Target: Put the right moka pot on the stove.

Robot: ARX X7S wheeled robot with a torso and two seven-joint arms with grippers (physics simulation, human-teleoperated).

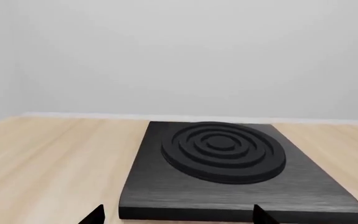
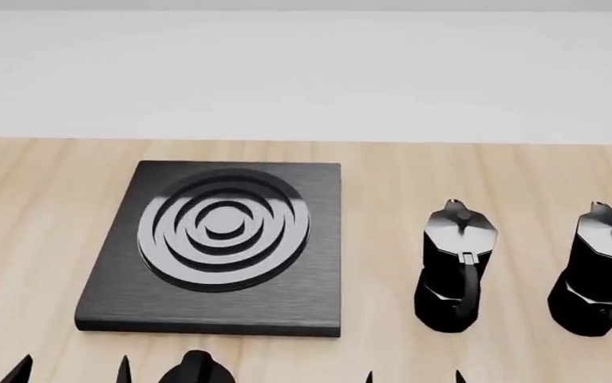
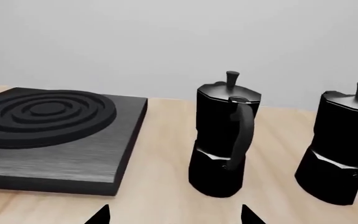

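Observation:
The right moka pot [image 2: 604, 271] is black and faceted with a knobbed lid. It stands upright on the wooden table at the far right, and in the right wrist view the right moka pot [image 3: 340, 149] is cut by the frame edge. The stove [image 2: 306, 295], a black slab with raised rings, lies to the left. My right gripper [image 2: 414, 377] is open near the front edge, short of the other pot and holding nothing; its fingertips [image 3: 101, 215] show spread wide. My left gripper [image 2: 72, 373] is open in front of the stove [image 1: 166, 196].
A second, identical moka pot [image 2: 457, 267] stands between the stove and the right pot, handle toward me, directly ahead of my right gripper [image 3: 173, 217]. A black oval knob [image 2: 194, 367] sits at the front edge below the stove. A pale wall rises behind the table.

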